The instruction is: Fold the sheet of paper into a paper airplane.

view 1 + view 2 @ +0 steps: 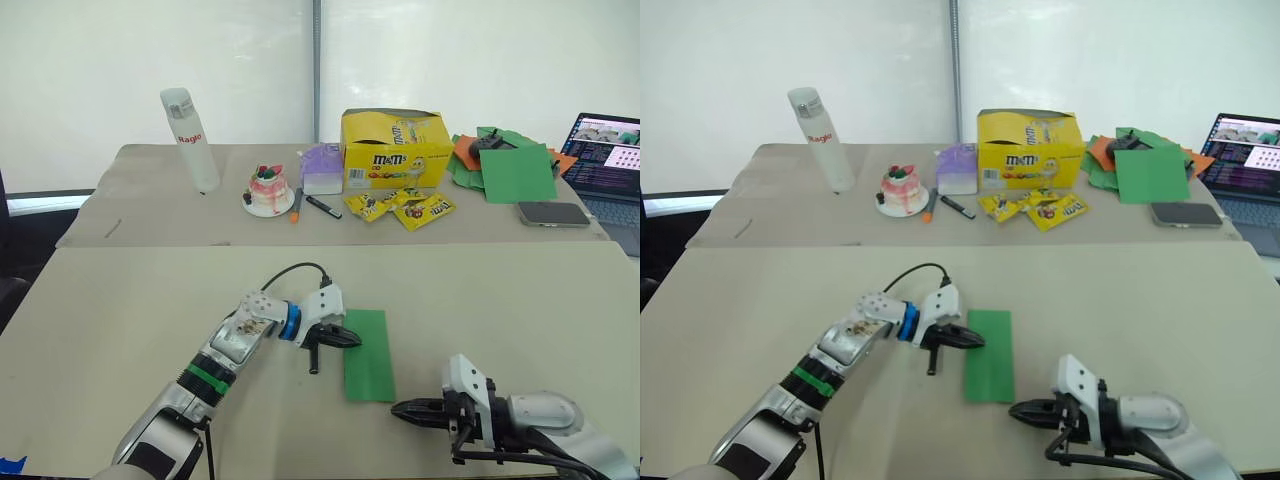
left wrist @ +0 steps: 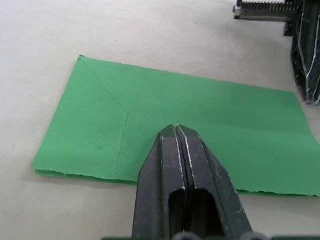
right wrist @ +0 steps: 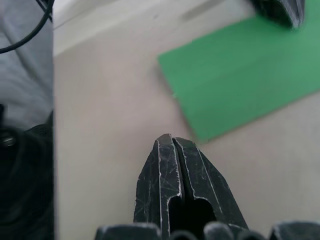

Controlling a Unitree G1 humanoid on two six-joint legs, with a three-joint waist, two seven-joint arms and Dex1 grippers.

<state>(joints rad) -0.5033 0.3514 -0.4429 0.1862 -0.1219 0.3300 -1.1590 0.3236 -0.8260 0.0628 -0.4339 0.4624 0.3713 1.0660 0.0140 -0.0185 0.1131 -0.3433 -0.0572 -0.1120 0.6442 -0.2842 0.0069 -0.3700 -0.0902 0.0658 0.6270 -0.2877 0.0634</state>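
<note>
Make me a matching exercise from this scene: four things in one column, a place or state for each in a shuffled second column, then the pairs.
Things:
1. sheet of paper
2. left gripper
3. white bottle
4. phone

Places or states:
A. on the far table, beside the laptop
B. shut, tips over the green sheet's left edge
C. flat on the near table, between the two grippers
D. standing upright, at the far table's left end

Pairs: 1-C, 2-B, 3-D, 4-A

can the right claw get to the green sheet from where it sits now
Probably yes. The right claw lies on the table just off the near corner of the sheet of paper, fingers shut, with bare tabletop between them. The left claw rests at the sheet's far-left edge, away from that corner.
</note>
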